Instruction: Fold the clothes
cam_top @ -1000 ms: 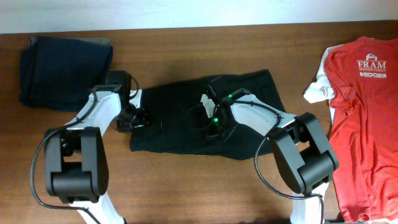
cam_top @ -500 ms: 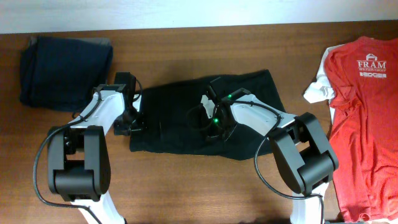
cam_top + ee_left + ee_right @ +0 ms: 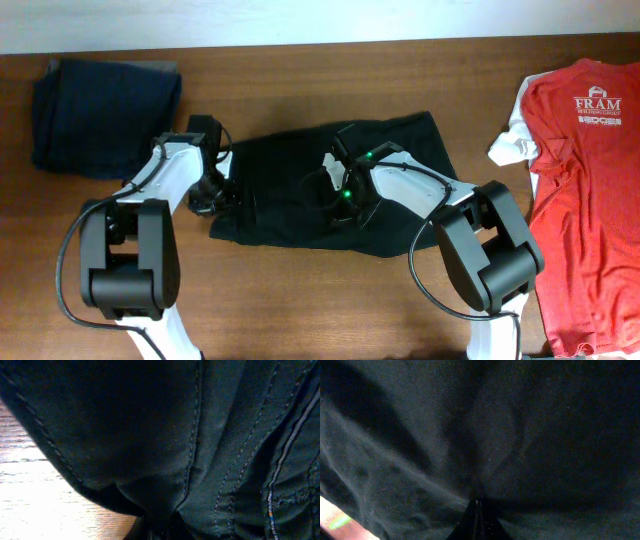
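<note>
**Evidently both grippers held the clothes (image 3: 400,150) along their long axis**

We found the black fabric lying across the middle of the overhead frame, its long axis running left to right on the table (image 3: 300,90). Our left gripper (image 3: 212,195) sat at the left end, jaws seemingly closed on a gathered edge, with wood showing at the lower left of its wrist view. Our right gripper (image 3: 340,197) sat near the middle, jaws pinched together on puckered cloth. We judged the fold would carry the left end rightward.
</note>
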You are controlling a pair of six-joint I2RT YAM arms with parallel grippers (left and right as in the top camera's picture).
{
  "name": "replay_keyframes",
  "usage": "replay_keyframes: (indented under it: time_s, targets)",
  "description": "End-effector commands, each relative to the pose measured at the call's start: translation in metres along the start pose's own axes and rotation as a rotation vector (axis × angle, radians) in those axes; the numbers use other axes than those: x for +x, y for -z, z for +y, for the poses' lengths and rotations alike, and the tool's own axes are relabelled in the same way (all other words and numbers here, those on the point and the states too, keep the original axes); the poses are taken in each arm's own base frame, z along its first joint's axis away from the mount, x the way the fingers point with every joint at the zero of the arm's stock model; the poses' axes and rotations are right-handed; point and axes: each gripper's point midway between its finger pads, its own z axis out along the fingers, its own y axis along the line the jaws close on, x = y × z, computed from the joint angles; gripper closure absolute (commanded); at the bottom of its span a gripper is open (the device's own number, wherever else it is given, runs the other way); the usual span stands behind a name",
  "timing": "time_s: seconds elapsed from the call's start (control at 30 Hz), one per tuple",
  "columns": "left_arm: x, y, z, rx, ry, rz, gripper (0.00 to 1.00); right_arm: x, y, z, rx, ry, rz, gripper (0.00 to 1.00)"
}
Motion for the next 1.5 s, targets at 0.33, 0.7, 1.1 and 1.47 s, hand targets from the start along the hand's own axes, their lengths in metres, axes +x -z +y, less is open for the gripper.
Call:
replay_keyframes:
  time_s: [0.33,0.7,1.1,1.47]
  targets:
    - [-0.049,0.189,-0.035,-0.085,-0.087,-0.261,0.99,-0.001,0.033,0.029,-0.442,-0.067,0.034,0.96]
    - [-0.038,0.205,-0.055,-0.080,-0.136,-0.258,0.99,0.001,-0.018,0.045,-0.086,-0.140,0.005,0.96]
    - [-0.031,0.220,-0.058,-0.066,-0.139,-0.258,0.99,-0.082,0.080,0.044,-0.194,-0.124,-0.243,0.96]
    - [-0.030,0.220,-0.057,-0.068,-0.138,-0.251,0.98,-0.105,0.033,0.052,-0.257,-0.055,-0.192,0.96]
